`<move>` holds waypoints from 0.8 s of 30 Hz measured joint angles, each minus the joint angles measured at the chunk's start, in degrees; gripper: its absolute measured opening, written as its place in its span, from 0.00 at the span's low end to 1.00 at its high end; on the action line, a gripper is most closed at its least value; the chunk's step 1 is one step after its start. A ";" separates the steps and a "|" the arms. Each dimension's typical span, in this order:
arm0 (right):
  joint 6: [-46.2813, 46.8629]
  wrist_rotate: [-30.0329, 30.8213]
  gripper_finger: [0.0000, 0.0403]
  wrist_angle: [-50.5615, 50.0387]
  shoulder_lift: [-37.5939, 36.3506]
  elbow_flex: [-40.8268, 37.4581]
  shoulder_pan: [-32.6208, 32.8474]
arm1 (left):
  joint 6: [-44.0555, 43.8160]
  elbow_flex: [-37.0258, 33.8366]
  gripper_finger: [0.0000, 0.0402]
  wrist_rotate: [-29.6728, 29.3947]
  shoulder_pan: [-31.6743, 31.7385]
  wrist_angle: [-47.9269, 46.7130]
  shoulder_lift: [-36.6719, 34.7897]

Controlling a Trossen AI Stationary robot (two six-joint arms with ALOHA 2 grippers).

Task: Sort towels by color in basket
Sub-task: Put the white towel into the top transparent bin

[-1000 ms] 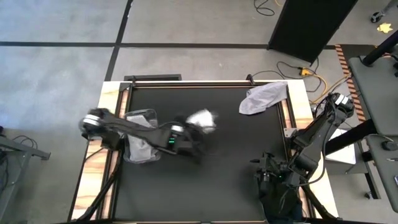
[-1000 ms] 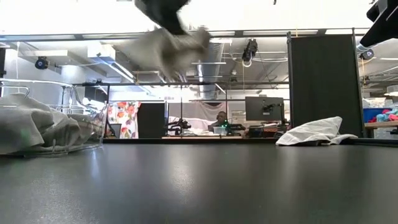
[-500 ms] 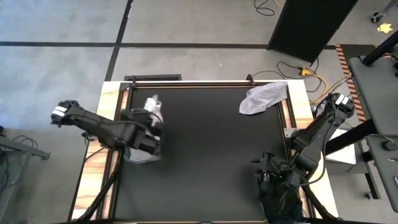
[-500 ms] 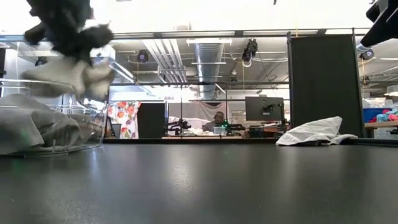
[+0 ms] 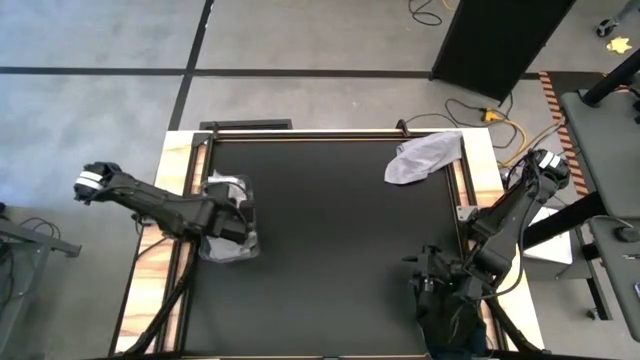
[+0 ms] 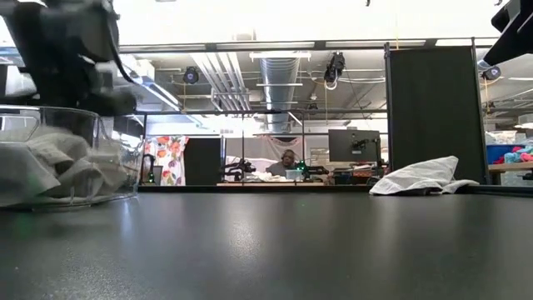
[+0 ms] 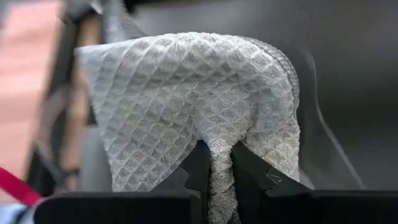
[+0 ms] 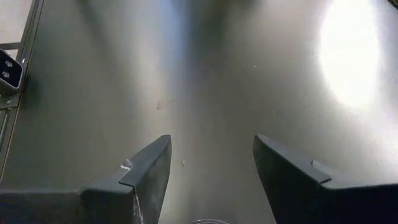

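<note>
The black table (image 5: 340, 250) fills most of the high view, with a clear basket (image 6: 108, 125) at its left edge holding a heap of light grey cloth (image 6: 50, 171). The left arm reaches over that basket, and its gripper (image 7: 214, 165) is clamped on a light grey waffle-weave towel (image 7: 186, 99), the two dark fingers (image 7: 249, 168) pinching a fold while the rest of the cloth bulges out beyond them; in the high view it sits right above the basket (image 5: 228, 225). A second light grey towel (image 5: 424, 157) lies crumpled at the table's far right corner, well apart from the basket. The right arm waits low at the near right edge, its gripper (image 8: 211, 168) spread wide over bare tabletop, holding nothing.
</note>
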 joint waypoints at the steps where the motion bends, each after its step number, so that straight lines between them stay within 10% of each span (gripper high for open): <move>1: 0.29 0.00 0.54 0.00 0.00 -0.04 0.00 | 1.67 -0.59 0.06 1.82 0.43 2.35 0.22; 14: 4.09 -0.18 0.54 0.04 0.00 -0.48 0.01 | 33.25 -3.29 0.07 26.07 18.40 12.99 3.65; 24: 6.03 0.33 0.55 -0.64 0.00 -1.60 -0.09 | 49.51 -4.90 0.07 32.17 28.03 15.85 3.50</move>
